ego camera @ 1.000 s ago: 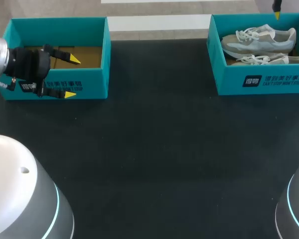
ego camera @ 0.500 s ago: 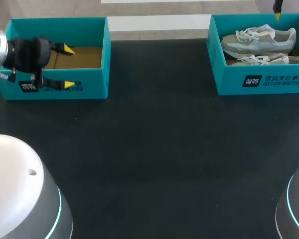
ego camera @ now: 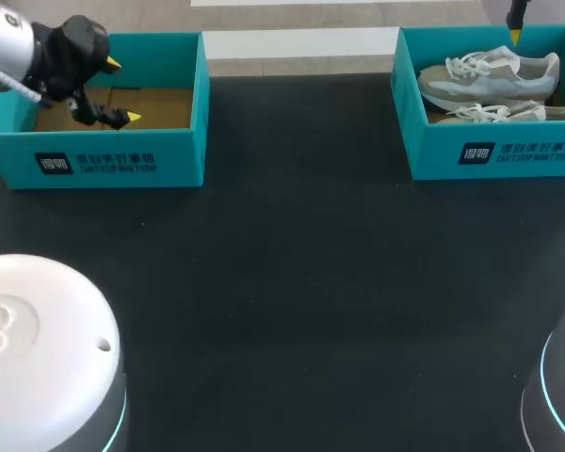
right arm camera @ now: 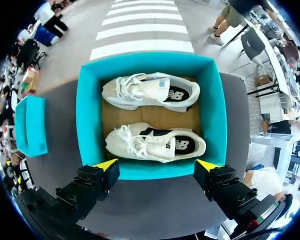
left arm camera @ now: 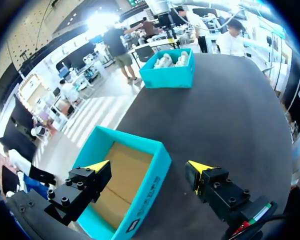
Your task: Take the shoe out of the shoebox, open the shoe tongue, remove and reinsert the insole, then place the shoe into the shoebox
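shoebox (right arm camera: 155,171) walls hem 2 shoes (right arm camera: 155,144), open only from above.

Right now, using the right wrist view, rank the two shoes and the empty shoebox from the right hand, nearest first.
1. Near shoe: just ahead of the right hand.
2. Far shoe: beyond the first, deeper in the same box.
3. Empty shoebox: off to the side, well apart from both shoes.
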Controlling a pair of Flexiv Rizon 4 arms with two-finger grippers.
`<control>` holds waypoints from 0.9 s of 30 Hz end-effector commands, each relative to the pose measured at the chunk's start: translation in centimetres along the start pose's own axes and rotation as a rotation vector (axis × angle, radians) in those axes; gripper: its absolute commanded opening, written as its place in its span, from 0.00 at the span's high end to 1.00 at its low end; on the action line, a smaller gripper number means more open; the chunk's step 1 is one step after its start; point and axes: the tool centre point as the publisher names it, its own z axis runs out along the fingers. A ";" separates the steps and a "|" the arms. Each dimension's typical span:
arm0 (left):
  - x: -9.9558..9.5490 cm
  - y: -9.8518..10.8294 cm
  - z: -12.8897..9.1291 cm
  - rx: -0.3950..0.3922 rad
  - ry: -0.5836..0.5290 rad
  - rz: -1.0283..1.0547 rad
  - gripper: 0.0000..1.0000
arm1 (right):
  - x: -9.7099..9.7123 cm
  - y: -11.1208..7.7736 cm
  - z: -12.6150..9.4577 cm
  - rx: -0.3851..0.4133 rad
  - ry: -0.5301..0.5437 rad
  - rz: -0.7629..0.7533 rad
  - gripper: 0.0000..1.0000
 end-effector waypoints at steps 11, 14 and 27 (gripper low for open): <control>-0.4 -0.1 0.9 -0.466 -0.139 -0.456 0.00 | 0.6 -4.1 -0.3 -0.046 0.025 -0.018 0.00; -0.4 -0.1 0.9 -0.466 -0.139 -0.456 0.00 | 0.6 -4.1 -0.3 -0.046 0.025 -0.018 0.00; -1.1 0.3 -0.8 -0.615 0.033 -0.728 0.00 | 1.9 -7.3 -0.6 0.025 0.049 -0.020 0.00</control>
